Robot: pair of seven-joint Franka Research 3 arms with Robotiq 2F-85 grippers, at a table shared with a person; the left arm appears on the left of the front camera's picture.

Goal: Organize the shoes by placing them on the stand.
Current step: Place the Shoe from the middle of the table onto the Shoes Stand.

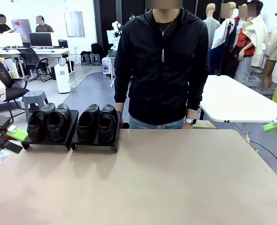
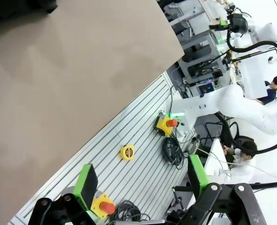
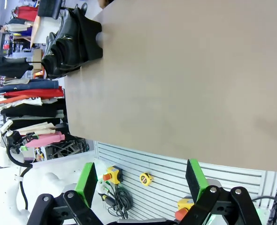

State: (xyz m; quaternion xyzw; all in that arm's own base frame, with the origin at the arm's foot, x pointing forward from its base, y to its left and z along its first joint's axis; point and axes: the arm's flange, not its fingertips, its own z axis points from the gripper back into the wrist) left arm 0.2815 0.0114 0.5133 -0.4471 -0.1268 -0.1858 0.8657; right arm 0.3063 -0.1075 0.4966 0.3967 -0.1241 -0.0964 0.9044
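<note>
Shoes (image 1: 73, 123): four glossy black loafers, all on the stand, set as two side-by-side pairs. In the right wrist view the group (image 3: 65, 42) sits at the surface's corner.
Shoe axis: each long axis runs from the robot's side toward the person's side, parallel to its neighbours.
Shoe heading: the open heel ends face the robot; the toes point away toward the person's side.
Shoe tilt: the near ends sit lower than the far ends, following the slope.
Stand (image 1: 95, 142): low, black, two sloped platforms touching side by side at the surface's far left, one pair on each.
Surface (image 1: 166, 187): tan top, bare in front of the stand.
Person (image 1: 162, 65): stands at the far edge, just right of the stand, hands low behind the edge.
Left gripper (image 2: 141, 183): fingers spread wide, holding nothing, off the surface's left edge.
Right gripper (image 3: 142, 180): fingers spread wide, holding nothing, off the right edge, well apart from the shoes.
</note>
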